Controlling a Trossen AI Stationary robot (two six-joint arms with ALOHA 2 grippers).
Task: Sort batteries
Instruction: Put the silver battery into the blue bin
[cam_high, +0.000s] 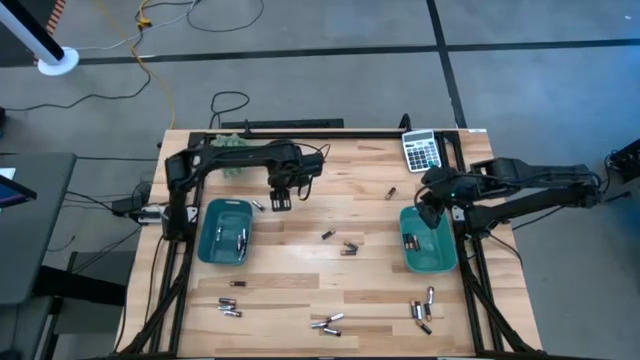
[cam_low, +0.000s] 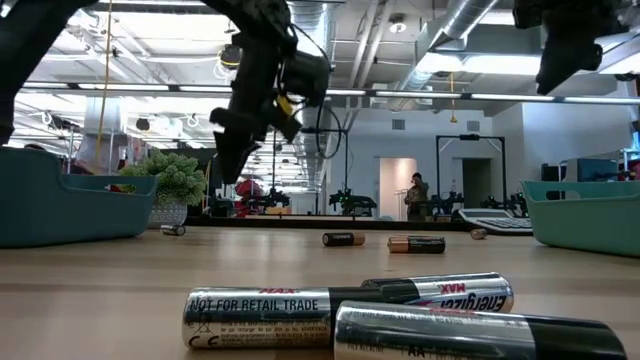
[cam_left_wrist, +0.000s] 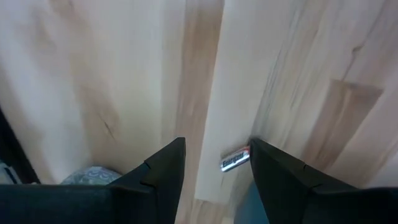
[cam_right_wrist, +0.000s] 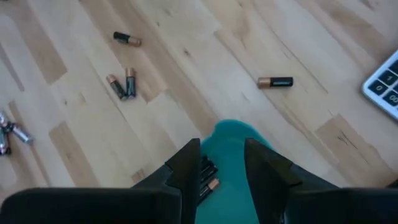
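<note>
Left arm lining up on a loose battery beside the left bin

To pick cleanly, centre the silver battery (cam_left_wrist: 236, 160) between the fingers before descending. The left gripper (cam_high: 281, 201) hangs above it, jaws apart and empty, just right of the left bin (cam_high: 207, 245). The right gripper (cam_high: 430, 215) hovers over the right bin (cam_high: 440, 265), jaws part-open, nothing held. Other batteries (cam_high: 328, 323) lie scattered mid-table and along the near edge.

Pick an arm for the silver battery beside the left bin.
Left. The left pincer hangs open right by that battery, which shows between its fingers in the wrist view. The right pincer hovers over the right bin.
</note>
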